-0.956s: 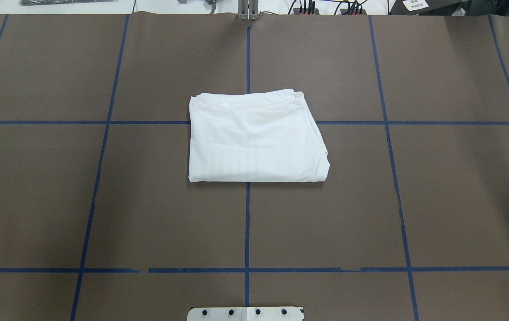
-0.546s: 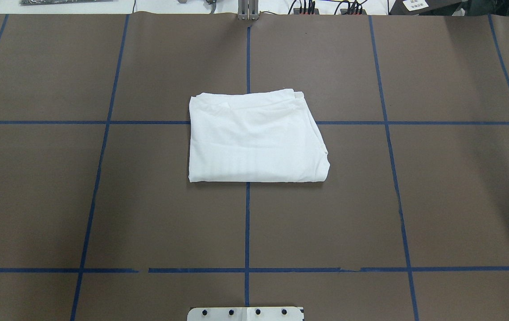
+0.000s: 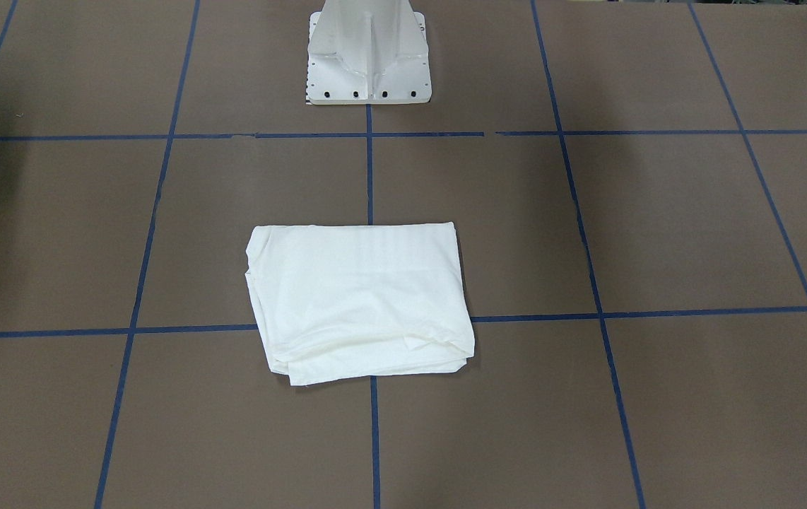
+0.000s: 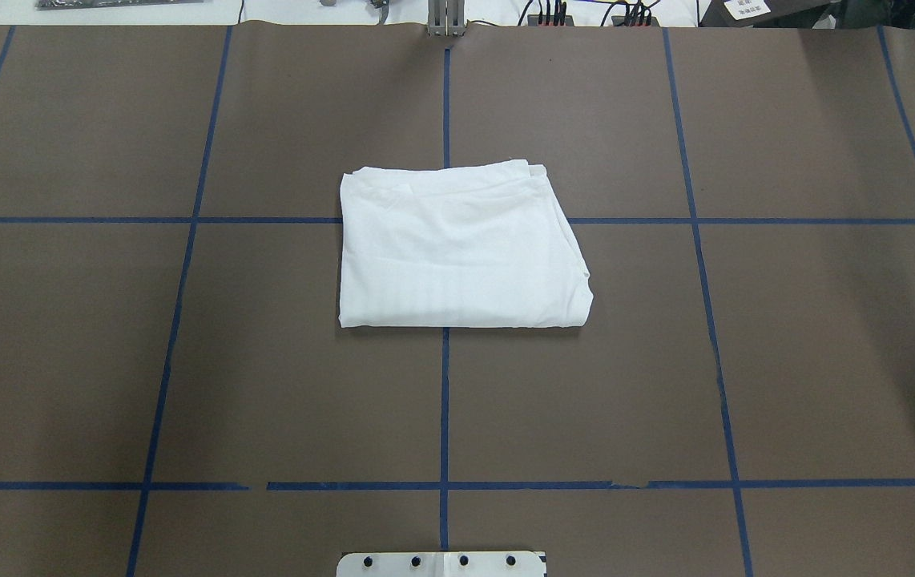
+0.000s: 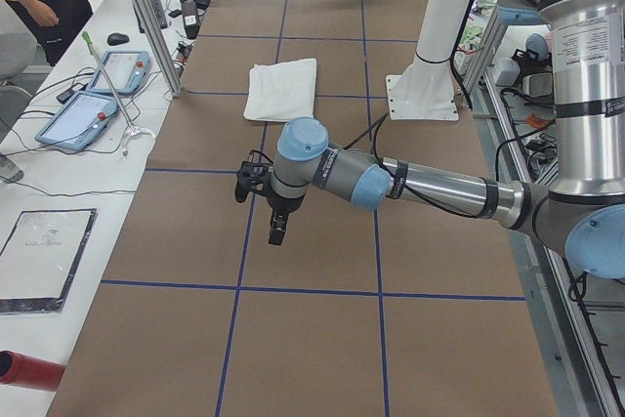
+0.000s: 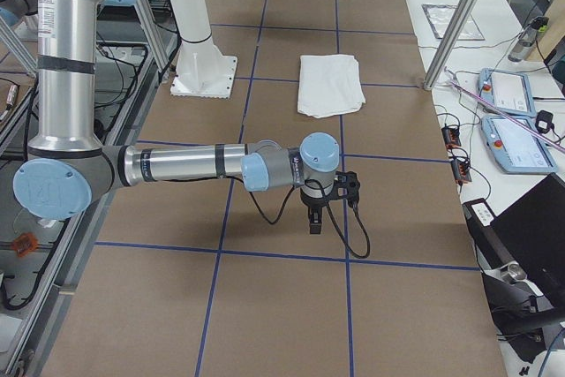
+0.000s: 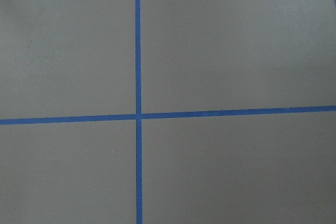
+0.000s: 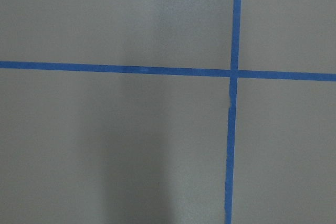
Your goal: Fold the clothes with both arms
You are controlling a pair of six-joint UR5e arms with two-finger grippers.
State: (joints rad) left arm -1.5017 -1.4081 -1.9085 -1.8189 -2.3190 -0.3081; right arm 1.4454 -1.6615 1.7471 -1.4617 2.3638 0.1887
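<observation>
Shirt (image 4: 461, 248) sat folded square mid-table, job looked done. Both left gripper (image 5: 277, 233) and right gripper (image 6: 315, 222) hung well clear, likely parked. Finger gap: couldn't tell.

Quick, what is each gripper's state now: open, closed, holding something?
Left gripper: cannot be told, seen only from the side.
Right gripper: cannot be told, seen only from the side.
</observation>
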